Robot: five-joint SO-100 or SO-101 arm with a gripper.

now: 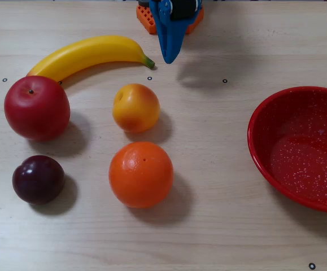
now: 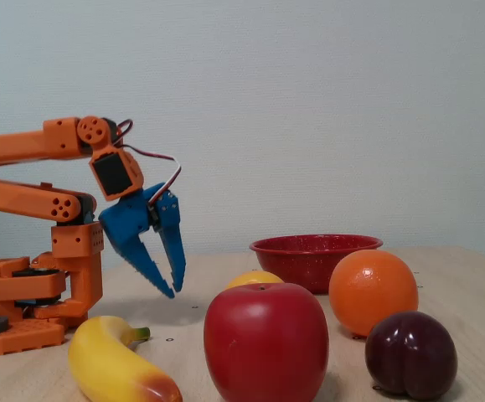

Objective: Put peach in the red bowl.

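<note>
The peach (image 1: 136, 107), small and yellow-orange with a red blush, lies on the table left of centre in a fixed view. In the low fixed view only its yellow top (image 2: 255, 278) shows behind the apple. At the right edge sits the wide speckled red bowl (image 1: 296, 148), holding nothing; it shows far back (image 2: 316, 251) in the low view. My blue gripper (image 1: 169, 59) hangs in the air beyond the peach, near the orange arm base. Seen from the side, the gripper (image 2: 176, 291) points down with its fingertips close together and nothing between them.
A banana (image 1: 90, 53) lies left of the gripper. A red apple (image 1: 36, 107), a dark plum (image 1: 38, 179) and an orange (image 1: 140, 174) surround the peach on its left and near sides. Bare wood separates the fruit from the bowl.
</note>
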